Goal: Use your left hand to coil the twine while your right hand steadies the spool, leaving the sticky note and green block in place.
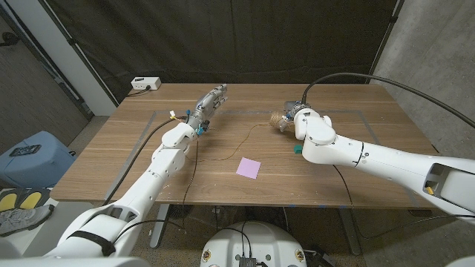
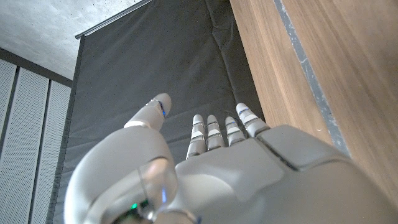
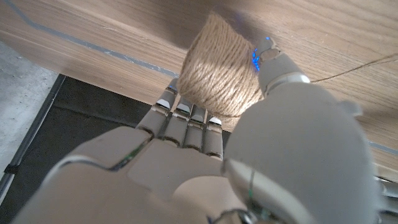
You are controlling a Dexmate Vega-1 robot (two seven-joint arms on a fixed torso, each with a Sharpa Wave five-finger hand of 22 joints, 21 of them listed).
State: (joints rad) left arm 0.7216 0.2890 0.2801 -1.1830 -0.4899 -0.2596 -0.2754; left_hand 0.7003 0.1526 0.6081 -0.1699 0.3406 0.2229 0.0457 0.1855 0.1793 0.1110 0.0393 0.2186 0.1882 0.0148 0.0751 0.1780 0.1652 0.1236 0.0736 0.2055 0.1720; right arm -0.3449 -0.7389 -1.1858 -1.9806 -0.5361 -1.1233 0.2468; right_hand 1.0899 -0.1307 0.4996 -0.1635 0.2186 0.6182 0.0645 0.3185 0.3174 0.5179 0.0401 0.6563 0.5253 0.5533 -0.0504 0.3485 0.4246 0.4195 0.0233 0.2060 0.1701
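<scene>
Brown wound-twine spool (image 3: 217,74) gripped in right hand (image 1: 297,119) on wooden bench (image 1: 223,178); left hand (image 1: 208,104) well apart, outstretched, holding nothing.

probably a lab — black curtain (image 1: 223,37), taped wooden table (image 1: 356,170).

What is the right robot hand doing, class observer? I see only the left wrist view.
Observer: The right robot hand grips the round spool of brown jute twine.
Operator: Where does the loose strand run?
Observer: The thin loose strand trails over the wooden table toward the left arm.
Operator: And the other items?
Observer: The square pink sticky note lies between the arms; the small green block sits close beside the right robot hand.
</scene>
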